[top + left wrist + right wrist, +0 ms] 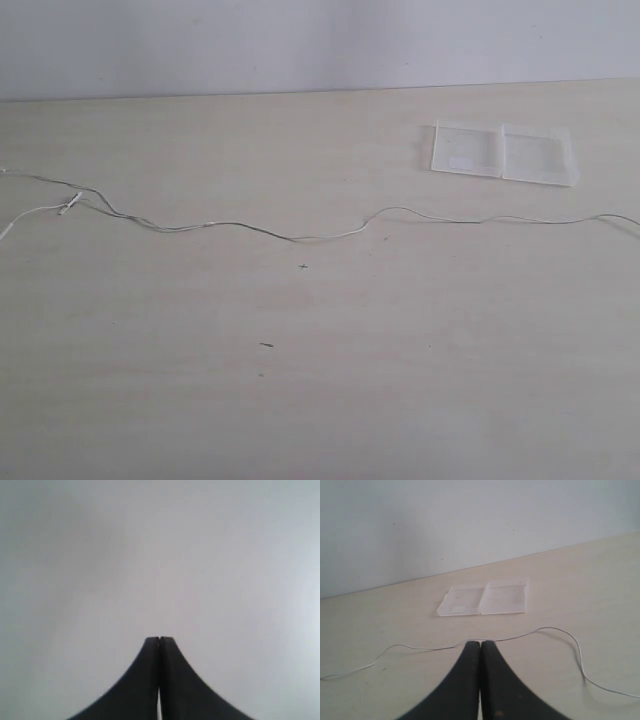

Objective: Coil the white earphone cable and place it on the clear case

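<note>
The white earphone cable (320, 237), likely limp and light, is lying strung across the worktop (300, 400) near the clear case (503, 153), probably best pinched mid-length, while the left gripper (159, 640) and right gripper (480, 643) are sitting closed, empty.

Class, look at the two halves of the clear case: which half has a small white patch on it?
The left half in the exterior view; a whitish rectangle shows toward its nearer edge, while the right half looks plain.
</note>
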